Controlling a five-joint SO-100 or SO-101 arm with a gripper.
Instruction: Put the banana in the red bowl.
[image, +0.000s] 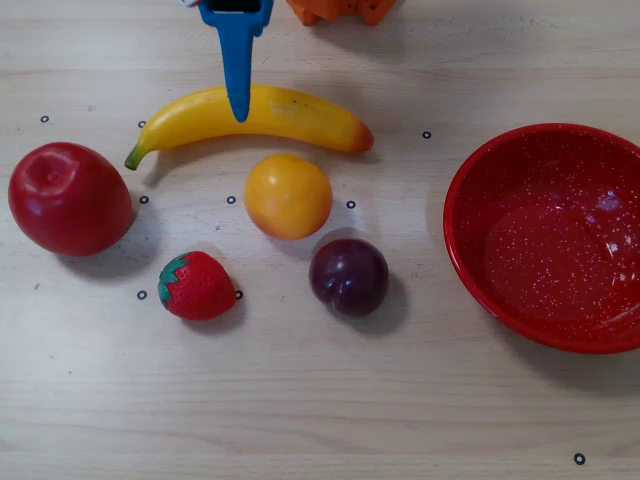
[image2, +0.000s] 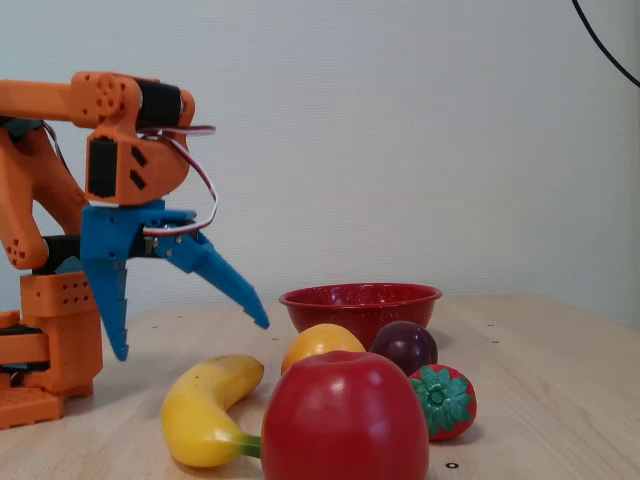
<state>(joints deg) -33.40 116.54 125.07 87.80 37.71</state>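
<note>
We've got the gripper (image2: 190, 340) spread wide above the banana (image: 250, 120), so we'd drop straight down, pinch mid-body, then swing toward the red bowl (image: 470, 260) at 4 o'clock.

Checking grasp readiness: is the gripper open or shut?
Open. In the fixed view the gripper has its two blue fingers spread wide apart above the banana, holding nothing.

The overhead view looks straight down at the wooden table (image: 320, 400) from close above, the arm's base cut off at its top edge. The fixed view sits low at table height, near the red apple (image2: 345, 420), facing along the table toward the red bowl (image2: 360, 300) and a pale wall. Both show the banana (image: 250, 120) and the other fruit.
</note>
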